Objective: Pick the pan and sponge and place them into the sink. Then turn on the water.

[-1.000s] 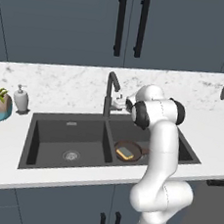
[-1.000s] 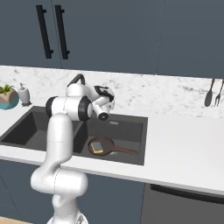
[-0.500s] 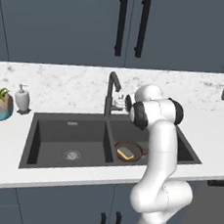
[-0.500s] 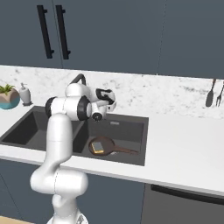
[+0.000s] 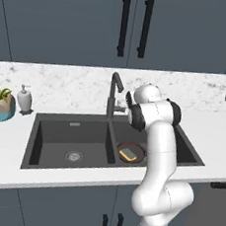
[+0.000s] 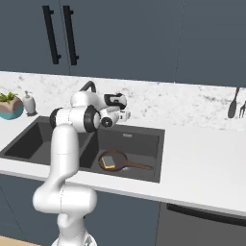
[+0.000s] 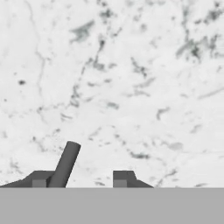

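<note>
Dark brown, your pan (image 6: pixel 114 160) lies in the right basin of the sink (image 5: pixel 74 125) with the yellow sponge (image 6: pixel 109 161) resting inside it. Your hand (image 7: pixel 82 177) is spread, its fingertips either side of the faucet (image 5: pixel 113 92) lever (image 7: pixel 65 165), against the marble backsplash (image 7: pixel 131 78).

The sponge (image 6: pixel 109 160) lies in the pan (image 6: pixel 114 161), in the sink's (image 6: pixel 153 139) right basin, below the jaws; the faucet (image 5: pixel 114 93) stands beside them.
</note>
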